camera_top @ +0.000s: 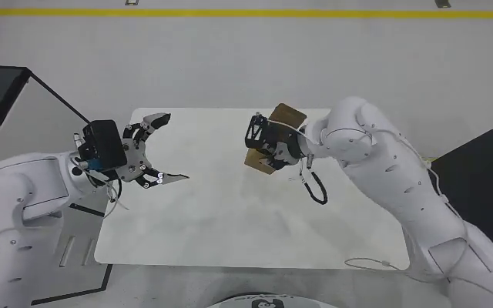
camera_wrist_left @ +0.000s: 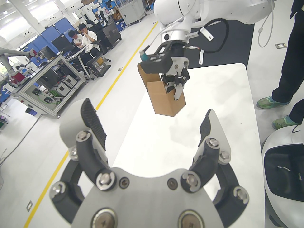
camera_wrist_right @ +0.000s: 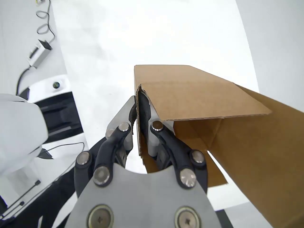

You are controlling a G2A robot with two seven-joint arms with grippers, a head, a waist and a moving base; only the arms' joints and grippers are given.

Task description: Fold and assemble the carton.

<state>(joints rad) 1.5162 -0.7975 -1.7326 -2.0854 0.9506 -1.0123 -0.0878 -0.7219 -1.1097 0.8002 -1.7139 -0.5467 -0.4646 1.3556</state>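
A: Starting on the left of the top view, the left gripper (camera_top: 174,148) hangs just over the left edge of the white table (camera_top: 231,223), with its tips pointing across toward the other arm.

B: Its jaws are spread wide. On its own wrist camera, the left gripper (camera_wrist_left: 148,110) shows both ribbed black pads (camera_wrist_left: 93,119) well apart, with the table (camera_wrist_left: 166,167) in the gap between them. It grips nothing and touches nothing.

A: Now to the right, there's the brown carton (camera_top: 286,115), up over the far right part of the table.

B: The right gripper (camera_top: 262,152) has hold of it. In the right wrist view the fingers (camera_wrist_right: 143,112) are squeezed together on a single cardboard wall of the carton (camera_wrist_right: 190,96), with one pad on each face of that wall.

A: The left wrist camera looks straight across at it. The right gripper (camera_wrist_left: 177,94) comes in from above and pinches the carton (camera_wrist_left: 166,103) at its upper rim, well apart from the left gripper.

B: The carton hangs tilted, with one corner lowest. Its top is open, and a panel stands up behind the gripper.

A: Is that low corner on the table?

B: I can't tell from here. It sits over the white surface, but I can't make out whether it touches.
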